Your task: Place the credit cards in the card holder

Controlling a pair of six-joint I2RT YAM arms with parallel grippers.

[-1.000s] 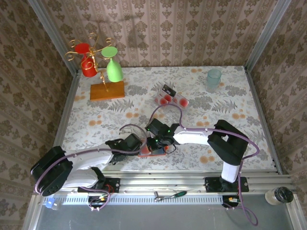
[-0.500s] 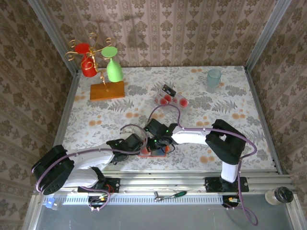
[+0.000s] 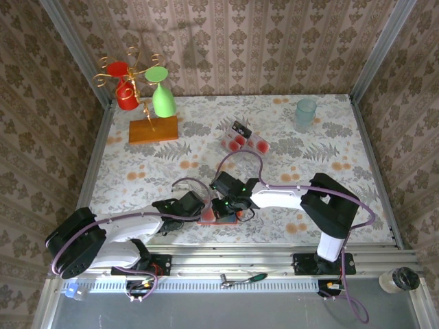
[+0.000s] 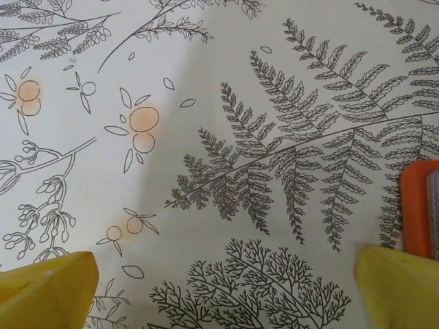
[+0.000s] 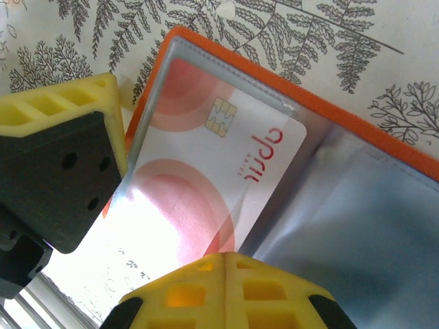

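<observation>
The right gripper point(image 5: 226, 271), fingers together, presses a pale red-blotched plastic credit card point(image 5: 226, 157) into the orange-red folding card holder point(image 5: 343, 120). The left gripper point(image 4: 219, 288), just beside it, is spread apart, with one finger steadying the holder's left edge.

**One card in the open holder, the rest well apart**

The orange holder point(image 5: 329, 118) lies open and flat, grey-blue lining up. One pale, red-blotched card point(image 5: 226, 161) lies slantwise in its left half, chip showing. The other cards point(image 3: 245, 142) lie heaped farther back, well apart.
</observation>
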